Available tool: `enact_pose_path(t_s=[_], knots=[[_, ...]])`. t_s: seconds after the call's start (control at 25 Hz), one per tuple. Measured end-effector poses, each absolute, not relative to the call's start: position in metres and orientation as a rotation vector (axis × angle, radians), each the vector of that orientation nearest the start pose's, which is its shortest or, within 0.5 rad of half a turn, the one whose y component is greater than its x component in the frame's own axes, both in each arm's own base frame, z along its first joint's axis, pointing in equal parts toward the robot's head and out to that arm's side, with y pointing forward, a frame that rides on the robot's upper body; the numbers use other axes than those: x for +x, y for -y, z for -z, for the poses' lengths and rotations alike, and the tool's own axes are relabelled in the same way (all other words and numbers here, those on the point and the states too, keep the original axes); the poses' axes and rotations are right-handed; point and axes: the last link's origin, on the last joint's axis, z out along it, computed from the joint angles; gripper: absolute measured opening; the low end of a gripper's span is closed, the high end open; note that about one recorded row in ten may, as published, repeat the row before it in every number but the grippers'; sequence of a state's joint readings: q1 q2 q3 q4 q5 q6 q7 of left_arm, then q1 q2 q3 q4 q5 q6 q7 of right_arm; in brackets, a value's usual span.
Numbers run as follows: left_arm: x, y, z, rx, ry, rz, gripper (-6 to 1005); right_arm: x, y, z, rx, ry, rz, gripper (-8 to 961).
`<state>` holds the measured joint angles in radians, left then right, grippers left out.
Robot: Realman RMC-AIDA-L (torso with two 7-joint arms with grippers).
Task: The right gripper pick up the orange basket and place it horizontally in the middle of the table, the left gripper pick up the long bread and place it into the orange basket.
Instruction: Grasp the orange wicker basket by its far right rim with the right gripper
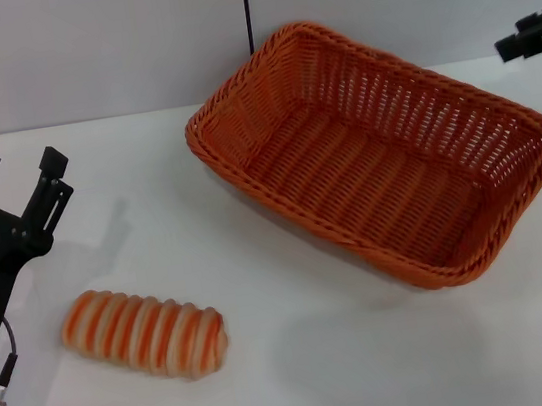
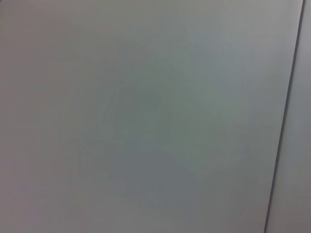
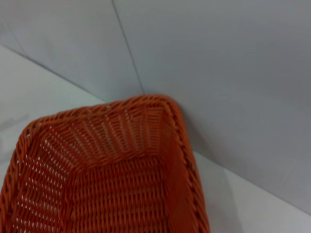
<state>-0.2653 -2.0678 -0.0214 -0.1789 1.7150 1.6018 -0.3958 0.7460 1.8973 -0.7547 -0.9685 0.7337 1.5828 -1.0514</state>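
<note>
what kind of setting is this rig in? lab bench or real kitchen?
Most likely a lab or test bench, not a kitchen: a bare white table against a plain grey wall, holding only a toy-like long bread and an empty orange basket, with the left gripper and right gripper at the edges.

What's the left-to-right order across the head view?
Left claw → bread → basket → right claw, all over the table.
</note>
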Motion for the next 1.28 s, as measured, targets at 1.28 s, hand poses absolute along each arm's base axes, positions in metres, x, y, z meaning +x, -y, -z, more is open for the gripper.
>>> enact_pose_path(t_s=[1.28], knots=[[-0.326,-0.233,0.022,-1.656,0.651,1.111,862,0.253,-0.405,-0.045,-2.618,-1.004,0.111,447]])
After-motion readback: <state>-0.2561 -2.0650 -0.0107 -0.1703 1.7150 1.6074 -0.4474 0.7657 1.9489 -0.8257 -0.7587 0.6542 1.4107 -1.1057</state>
